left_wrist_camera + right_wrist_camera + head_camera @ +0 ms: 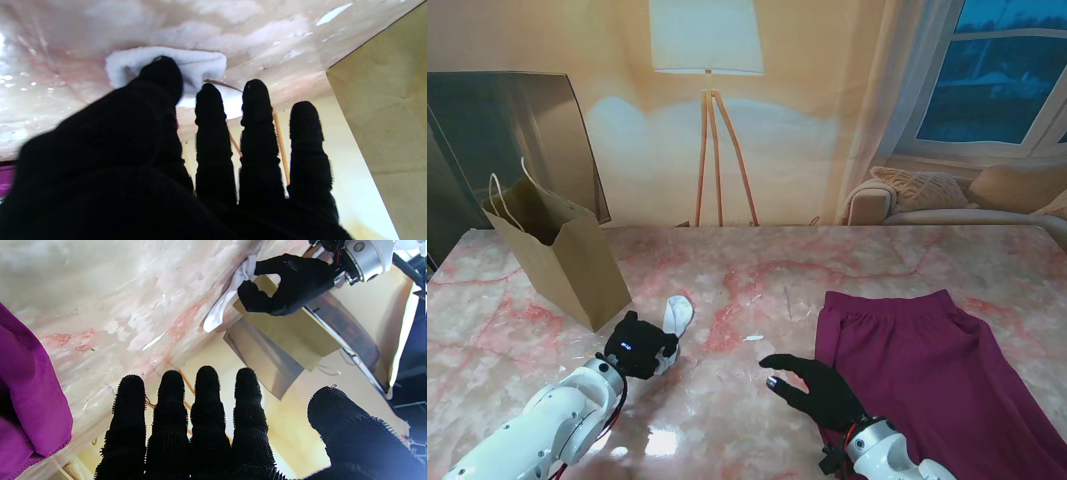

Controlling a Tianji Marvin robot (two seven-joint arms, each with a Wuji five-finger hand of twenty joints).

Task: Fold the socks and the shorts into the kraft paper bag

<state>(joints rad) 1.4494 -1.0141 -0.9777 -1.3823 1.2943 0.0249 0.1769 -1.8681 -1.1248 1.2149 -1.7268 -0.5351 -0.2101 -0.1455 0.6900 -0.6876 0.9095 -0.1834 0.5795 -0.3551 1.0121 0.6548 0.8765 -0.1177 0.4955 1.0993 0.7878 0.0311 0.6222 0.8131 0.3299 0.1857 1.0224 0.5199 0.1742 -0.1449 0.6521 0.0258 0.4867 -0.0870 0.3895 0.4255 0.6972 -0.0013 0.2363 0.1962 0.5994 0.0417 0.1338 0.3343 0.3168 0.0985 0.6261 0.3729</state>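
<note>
- The white sock lies on the table just beside the foot of the paper bag, on its right and a little nearer to me. My left hand is on the near end of it — from the right wrist view the thumb and fingers look still part open at the cloth, so I judge it not gripped yet.
- I'd say the sock step is in hand: the far end trails loose on the table, so the fold is not finished and nothing shows in the bag yet.
- Next move, as I judge it: grip the sock, double it over, lift it, and clear the rim of the upright bag. The bag is light and could tip if nudged.
- The purple shorts lie spread flat on my right, well apart from the bag, untouched.
- My right hand hovers at their left edge, fingers straight and side by side, thumb out, holding nothing.
- The table is glossy pink-veined marble — slick, with glare spots.
- Behind it stands a backdrop showing a floor lamp, a sofa and a window.
</note>
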